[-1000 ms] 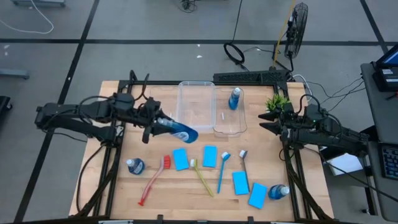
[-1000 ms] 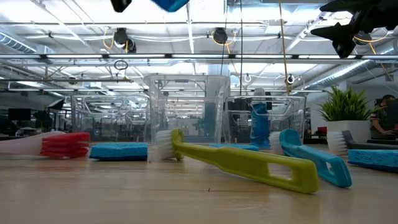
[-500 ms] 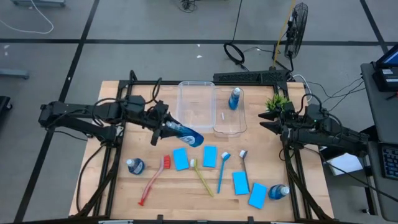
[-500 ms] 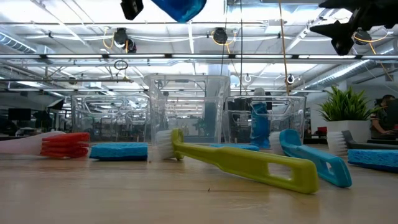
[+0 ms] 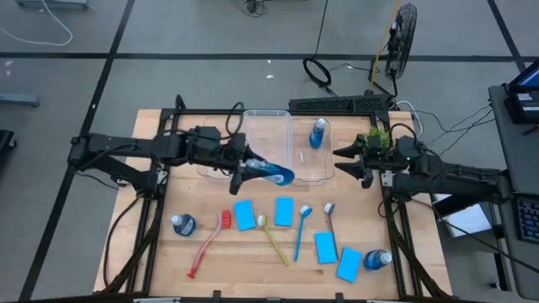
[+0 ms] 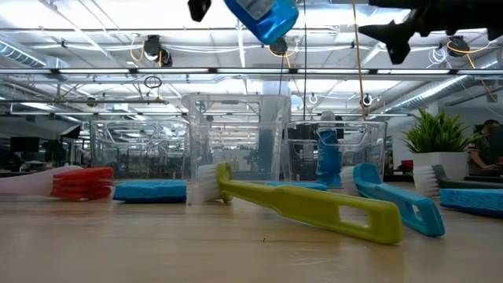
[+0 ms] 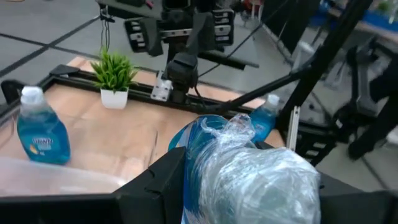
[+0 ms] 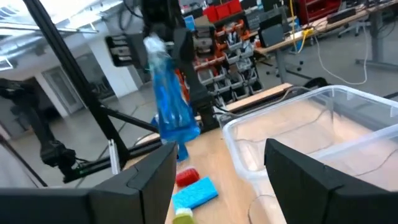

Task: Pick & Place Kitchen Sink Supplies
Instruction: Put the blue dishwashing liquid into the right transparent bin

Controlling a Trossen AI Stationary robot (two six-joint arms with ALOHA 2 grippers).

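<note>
The left gripper is clamped on a blue bottle, which it carries lying nearly flat, cap end toward the wrist and base pointing out over the front edge of the clear bins. In the left wrist view the bottle's cap end fills the space between the dark fingers, so the grip looks firm. Holding it high above the tabletop, as the low view shows, keeps it clear of the bin walls; my judgement is that it is being brought over to the right gripper for a handover.

One blue bottle already stands upright in the right-hand bin, which suggests the bins are where the supplies go.

The right gripper hangs empty and partly open just beside the right bin, near the small potted plant, probably moving in to take the held bottle.

On the tabletop nearer the front lie the rest: a bottle at the left, another at the right, four light-blue sponges, and the brushes, red, yellow-green, blue and grey, all well apart from the bins and not yet sorted.
</note>
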